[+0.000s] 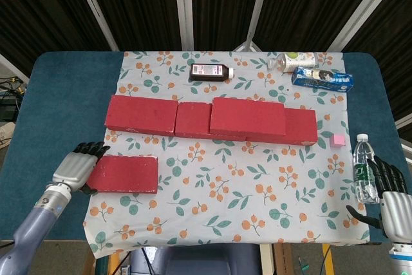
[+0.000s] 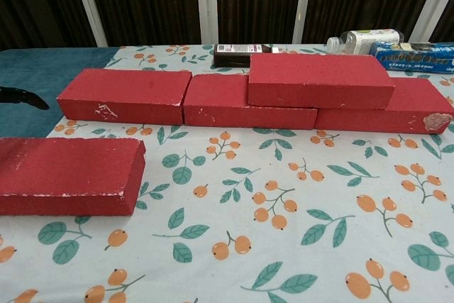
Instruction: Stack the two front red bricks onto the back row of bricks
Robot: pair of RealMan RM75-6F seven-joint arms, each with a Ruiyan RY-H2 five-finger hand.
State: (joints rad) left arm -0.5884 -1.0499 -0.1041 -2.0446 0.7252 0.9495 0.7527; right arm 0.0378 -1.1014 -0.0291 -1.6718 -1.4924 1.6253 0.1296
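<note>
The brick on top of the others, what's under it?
The top brick rests across the middle brick and the right brick of the back row. The seam between those two is covered by it.

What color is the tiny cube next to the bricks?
The little cube is pink, seen best in the head view.

- A back row of bricks (image 1: 141, 114) runs across the desk (image 1: 58, 94), with one stacked brick (image 1: 248, 116) on top.
- The front brick (image 1: 122, 174) lies ahead, at the left.
- The left hand (image 1: 77, 169) sits at its left end.
- A water bottle (image 1: 364, 167) lies far right, beside the right hand (image 1: 393, 201).
</note>
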